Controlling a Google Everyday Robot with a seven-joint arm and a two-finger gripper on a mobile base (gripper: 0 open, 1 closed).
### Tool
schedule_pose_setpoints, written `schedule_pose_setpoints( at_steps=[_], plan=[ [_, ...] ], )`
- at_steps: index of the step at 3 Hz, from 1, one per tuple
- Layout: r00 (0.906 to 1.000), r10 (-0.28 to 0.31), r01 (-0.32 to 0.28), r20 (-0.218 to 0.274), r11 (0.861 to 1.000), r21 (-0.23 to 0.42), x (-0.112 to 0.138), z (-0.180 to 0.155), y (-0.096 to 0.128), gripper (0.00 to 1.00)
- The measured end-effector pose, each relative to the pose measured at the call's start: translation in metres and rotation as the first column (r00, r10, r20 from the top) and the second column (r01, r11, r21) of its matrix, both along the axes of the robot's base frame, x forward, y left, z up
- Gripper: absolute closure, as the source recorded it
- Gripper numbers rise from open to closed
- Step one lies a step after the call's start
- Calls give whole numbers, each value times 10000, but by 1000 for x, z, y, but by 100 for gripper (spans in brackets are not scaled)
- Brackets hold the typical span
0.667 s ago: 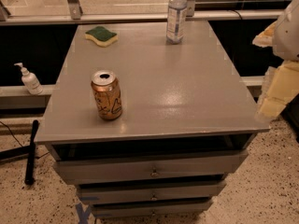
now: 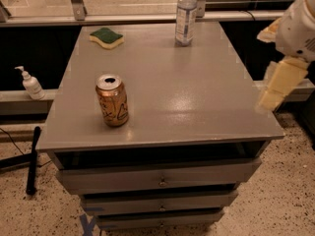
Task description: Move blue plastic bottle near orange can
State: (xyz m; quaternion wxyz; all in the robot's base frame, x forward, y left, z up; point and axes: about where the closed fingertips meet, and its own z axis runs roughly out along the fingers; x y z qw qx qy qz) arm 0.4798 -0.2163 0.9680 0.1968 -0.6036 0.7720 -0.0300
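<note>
The blue plastic bottle, clear with a white cap and a pale label, stands upright at the far edge of the grey cabinet top. The orange can stands upright near the front left, with its silver top open. The two are far apart. My gripper, with pale yellow fingers, hangs at the right edge of the cabinet top. It is to the right of and nearer than the bottle, and it holds nothing.
A yellow-and-green sponge lies at the far left of the top. A white pump bottle stands on a ledge left of the cabinet. Drawers face forward below. A black pole lies on the speckled floor at left.
My gripper has shifted slightly left at the cabinet's right edge. The bottle, can and sponge have not moved.
</note>
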Motion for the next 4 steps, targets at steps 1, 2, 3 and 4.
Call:
schedule_pose_setpoints(
  at_steps=[1, 2, 3, 4],
  plan=[
    [9966, -9, -80, 820, 9942, 1072, 79, -8, -4, 0],
    [9845, -315, -72, 1727, 9757, 2190, 155, -5, 0, 0],
    [9652, -989, 112, 2420, 9404, 3398, 221, -4, 7, 0],
    [9435, -1849, 523, 2749, 9025, 4275, 261, -4, 14, 0]
  ],
)
